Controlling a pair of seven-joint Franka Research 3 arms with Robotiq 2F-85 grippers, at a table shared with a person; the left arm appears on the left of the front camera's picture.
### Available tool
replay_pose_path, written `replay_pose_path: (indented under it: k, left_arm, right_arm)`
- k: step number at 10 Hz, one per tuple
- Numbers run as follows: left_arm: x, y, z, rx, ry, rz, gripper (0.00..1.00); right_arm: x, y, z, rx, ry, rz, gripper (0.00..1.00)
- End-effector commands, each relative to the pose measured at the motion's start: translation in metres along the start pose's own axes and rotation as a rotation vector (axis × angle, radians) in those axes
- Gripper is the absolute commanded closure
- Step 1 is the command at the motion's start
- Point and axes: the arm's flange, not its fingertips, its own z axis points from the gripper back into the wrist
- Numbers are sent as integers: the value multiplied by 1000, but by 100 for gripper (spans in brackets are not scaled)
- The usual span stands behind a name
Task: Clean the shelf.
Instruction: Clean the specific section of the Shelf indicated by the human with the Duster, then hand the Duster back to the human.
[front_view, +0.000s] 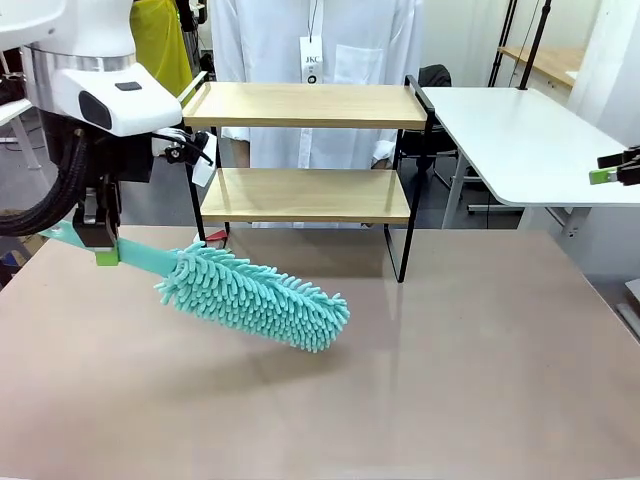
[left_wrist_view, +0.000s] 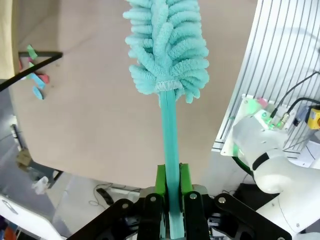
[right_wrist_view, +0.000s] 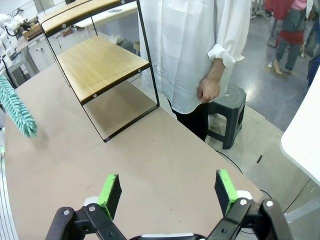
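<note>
Left gripper (left_wrist_view: 171, 176) clamps the handle of a teal microfibre duster (front_view: 255, 297) above the tan table (front_view: 470, 360). Right gripper (right_wrist_view: 168, 189) gapes, empty. The shelf (front_view: 305, 105) stands at the table's far edge, before a person (right_wrist_view: 190, 50) in white

You've got bright, even overhead light: the wide tan tabletop (front_view: 450, 380) shows a soft sheen and a pale reflection of the two-tier wooden shelf in its black metal frame (front_view: 305, 195). The fluffy teal microfibre duster (front_view: 255, 297) casts only a faint, diffuse shadow. Front view's sharp; your wrist views bow straight lines toward the edges.
</note>
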Motion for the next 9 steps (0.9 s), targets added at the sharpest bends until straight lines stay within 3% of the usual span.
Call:
replay_pose_path:
  k: [1,9]
  left_arm:
    - [-2,-1,4,16,-10,10,87]
    - [-2,-1,4,16,-10,10,87]
  right_arm:
    - [2,2,0,1,-2,4,0]
    - [2,2,0,1,-2,4,0]
